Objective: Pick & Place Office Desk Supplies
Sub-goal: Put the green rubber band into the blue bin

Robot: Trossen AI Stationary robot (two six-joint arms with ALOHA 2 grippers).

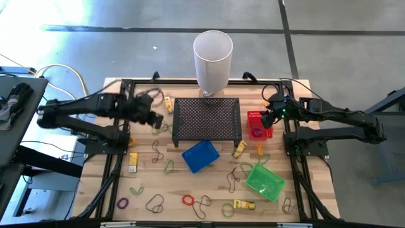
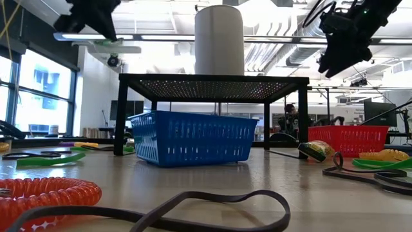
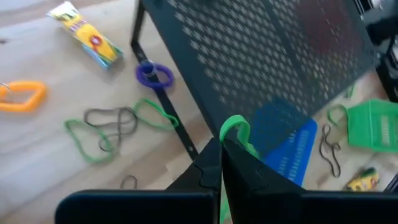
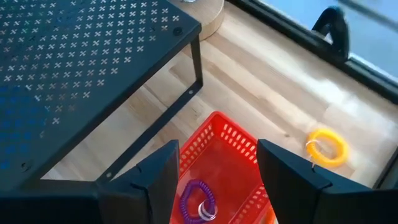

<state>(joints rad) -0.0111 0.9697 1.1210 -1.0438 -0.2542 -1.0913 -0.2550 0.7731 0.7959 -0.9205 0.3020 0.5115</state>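
Note:
My left gripper is shut on a green band and hangs in the air by the left end of the black mesh stand, as the high view shows. My right gripper stands open above the red basket, which holds a purple coil loop. Loose bands and small yellow pieces lie flat on the wooden table: a green band, a dark band, a red coil. My left gripper pinches the green band between its two shut fingers. A short loop of the band stands out past the fingertips. The fingers slant down from the table's left side. The band is lifted clear of the table.
A tall white cylinder stands behind the mesh stand. A blue basket sits in front of the stand, and a green basket toward the near right. A yellow coil lies beside the red basket.

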